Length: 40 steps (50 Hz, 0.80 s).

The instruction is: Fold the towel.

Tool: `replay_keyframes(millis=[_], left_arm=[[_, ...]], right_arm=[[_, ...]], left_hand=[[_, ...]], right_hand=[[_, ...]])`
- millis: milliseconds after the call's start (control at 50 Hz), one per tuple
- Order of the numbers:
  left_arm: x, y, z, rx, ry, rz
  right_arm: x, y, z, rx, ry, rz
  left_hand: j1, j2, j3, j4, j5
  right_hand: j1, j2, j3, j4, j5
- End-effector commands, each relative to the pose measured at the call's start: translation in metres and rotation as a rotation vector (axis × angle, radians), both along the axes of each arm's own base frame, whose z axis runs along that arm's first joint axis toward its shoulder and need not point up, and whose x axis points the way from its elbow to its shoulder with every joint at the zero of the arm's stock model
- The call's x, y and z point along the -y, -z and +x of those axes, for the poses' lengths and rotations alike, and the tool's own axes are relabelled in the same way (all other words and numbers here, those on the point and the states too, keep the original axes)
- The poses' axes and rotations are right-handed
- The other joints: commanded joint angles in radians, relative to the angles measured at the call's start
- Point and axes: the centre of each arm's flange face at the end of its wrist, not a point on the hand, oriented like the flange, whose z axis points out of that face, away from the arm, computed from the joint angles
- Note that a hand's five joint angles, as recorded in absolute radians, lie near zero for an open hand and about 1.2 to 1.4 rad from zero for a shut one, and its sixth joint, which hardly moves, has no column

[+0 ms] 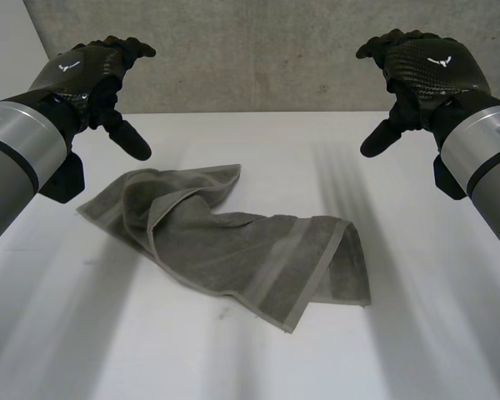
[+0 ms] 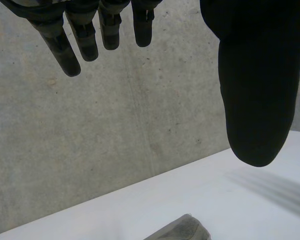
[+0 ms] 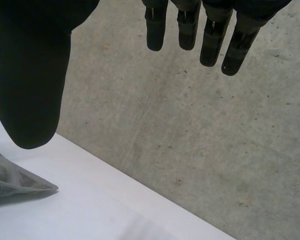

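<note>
- The grey towel (image 1: 225,242) lies rumpled in the middle of the white table (image 1: 417,333), its long axis running from near right to far left.
- Left hand (image 1: 87,71) hovers above the towel's far-left end, fingers spread wide and empty. It is the nearer hand.
- Right hand (image 1: 425,67), equally wide and empty, hangs well apart at far right.

I seem to work in a lab or test room: a plain white flat surface (image 1: 433,350) runs up to a raw grey concrete wall (image 1: 258,50), unpainted, speckled with small pits and stains, rising straight from the surface's far edge.
</note>
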Motion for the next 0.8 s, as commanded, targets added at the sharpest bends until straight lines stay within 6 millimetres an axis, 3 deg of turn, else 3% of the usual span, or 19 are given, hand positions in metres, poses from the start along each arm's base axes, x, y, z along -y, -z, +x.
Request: replay_keyframes(millis=[20,160,200,220,260,300,380,420,480,580,800], left_arm=[[0.003,0.000,-0.001,-0.005,0.002,-0.017],[0.008,0.007,-0.005,0.012,0.041,-0.046],[0.016,0.018,-0.007,0.071,0.060,-0.060],[0.016,0.019,-0.007,0.072,0.060,-0.060],[0.019,0.025,-0.009,0.108,0.068,-0.066],[0.024,0.040,-0.010,0.181,0.074,-0.058],[0.031,0.056,-0.013,0.233,0.079,-0.038],[0.037,0.069,-0.015,0.253,0.083,-0.025],[0.041,0.074,-0.016,0.253,0.083,-0.025],[0.051,0.090,-0.019,0.255,0.081,-0.024],[0.056,0.097,-0.020,0.255,0.079,-0.029]], right_arm=[[0.000,0.003,0.002,-0.027,-0.004,0.001],[-0.011,0.023,0.009,-0.214,-0.032,0.035],[-0.030,0.045,0.029,-0.283,-0.117,0.093],[-0.030,0.045,0.029,-0.284,-0.118,0.093],[-0.055,0.066,0.051,-0.300,-0.211,0.153],[-0.064,0.076,0.055,-0.290,-0.240,0.193],[-0.068,0.100,0.060,-0.245,-0.252,0.286],[-0.071,0.124,0.070,-0.188,-0.273,0.359],[-0.077,0.134,0.077,-0.168,-0.293,0.385],[-0.083,0.170,0.094,-0.162,-0.323,0.435],[-0.077,0.201,0.113,-0.127,-0.340,0.383]], left_hand=[[0.013,0.022,0.018,0.020,-0.016],[0.031,0.040,0.036,0.037,0.002],[0.031,0.040,0.036,0.037,0.002],[0.031,0.040,0.036,0.037,0.002],[0.039,0.049,0.045,0.046,0.011],[0.039,0.049,0.045,0.046,0.011],[0.036,0.046,0.042,0.043,0.008],[0.036,0.046,0.042,0.043,0.008],[0.036,0.046,0.042,0.043,0.008],[0.036,0.046,0.042,0.043,0.008],[0.036,0.046,0.042,0.043,0.008]], right_hand=[[-0.033,-0.051,-0.040,-0.056,-0.048],[-0.033,-0.051,-0.040,-0.056,-0.048],[-0.033,-0.051,-0.040,-0.056,-0.048],[-0.033,-0.051,-0.040,-0.056,-0.048],[-0.033,-0.051,-0.040,-0.056,-0.048],[-0.033,-0.051,-0.040,-0.056,-0.048],[-0.033,-0.051,-0.040,-0.056,-0.048],[-0.033,-0.051,-0.040,-0.056,-0.048],[-0.033,-0.051,-0.040,-0.056,-0.048],[-0.003,-0.020,-0.010,-0.025,-0.018],[0.241,0.224,0.234,0.219,0.226]])
